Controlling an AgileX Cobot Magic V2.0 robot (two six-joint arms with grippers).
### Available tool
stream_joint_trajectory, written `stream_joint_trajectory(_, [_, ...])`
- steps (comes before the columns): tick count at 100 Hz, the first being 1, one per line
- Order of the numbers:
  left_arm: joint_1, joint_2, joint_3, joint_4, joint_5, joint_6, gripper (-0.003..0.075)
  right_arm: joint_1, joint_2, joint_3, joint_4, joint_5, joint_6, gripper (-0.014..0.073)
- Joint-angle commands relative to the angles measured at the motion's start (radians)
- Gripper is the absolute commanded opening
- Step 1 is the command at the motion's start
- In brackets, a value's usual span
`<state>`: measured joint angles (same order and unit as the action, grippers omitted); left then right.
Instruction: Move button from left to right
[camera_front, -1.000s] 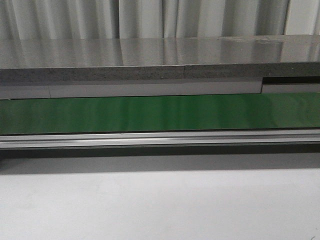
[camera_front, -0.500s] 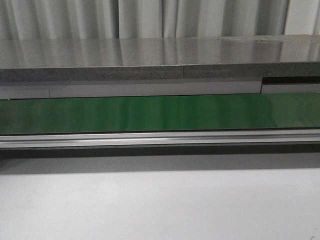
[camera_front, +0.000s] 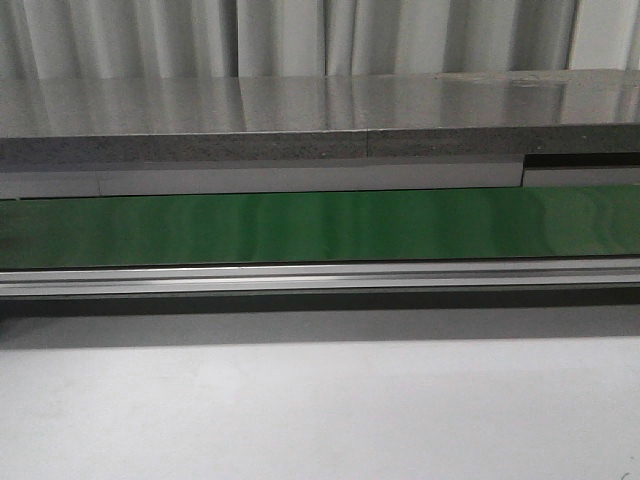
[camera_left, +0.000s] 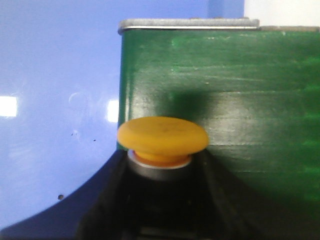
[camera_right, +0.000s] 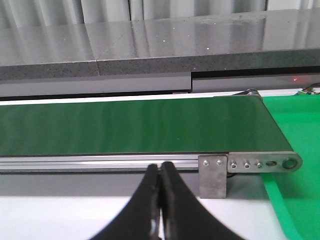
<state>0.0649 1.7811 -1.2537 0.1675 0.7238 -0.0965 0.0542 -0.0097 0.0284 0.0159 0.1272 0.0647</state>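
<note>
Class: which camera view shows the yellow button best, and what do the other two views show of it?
The left wrist view: the button fills its centre, held between the left gripper's dark jaws, over the green belt. The front and right wrist views show only the belt, no button.

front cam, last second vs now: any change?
Nothing visibly changed. The green conveyor belt, its aluminium rail and the grey counter behind it sit as before, and no arm or button enters the front view.
</note>
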Motion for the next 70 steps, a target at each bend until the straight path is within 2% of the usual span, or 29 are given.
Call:
stream_joint_trajectory(1, [-0.007, -0.043, -0.035, -0.009, -0.031, 0.024, 0.04, -0.007, -0.02, -0.018, -0.01, -0.086, -0.003, -0.0067])
stream_joint_trajectory(7, [-0.007, -0.043, -0.035, -0.016, -0.031, 0.033, 0.054, -0.007, -0.02, -0.018, -0.01, -0.086, -0.003, -0.0067])
stream_joint_trajectory(8, [-0.007, -0.043, -0.035, -0.016, -0.031, 0.033, 0.054, -0.007, -0.02, -0.018, -0.01, -0.086, -0.003, -0.0067])
stream_joint_trajectory(9, [-0.007, -0.043, -0.035, -0.016, -0.031, 0.035, 0.0578, -0.007, -0.02, -0.018, -0.01, -0.086, -0.003, -0.0067])
stream_joint_trajectory(17, [-0.007, -0.043, -0.035, -0.016, -0.031, 0.034, 0.0661, -0.007, -0.02, -0.018, -0.01, -0.086, -0.003, -0.0067])
stream_joint_trajectory(41, [-0.026, -0.075, -0.035, -0.023, -0.043, 0.04, 0.0659, -0.007, -0.02, -0.018, -0.01, -0.086, -0.003, -0.0067])
stream_joint_trajectory(70, [-0.07, -0.236, -0.035, -0.019, -0.075, 0.041, 0.0658, -0.007, -0.02, -0.018, -0.01, -0.086, -0.003, -0.0067])
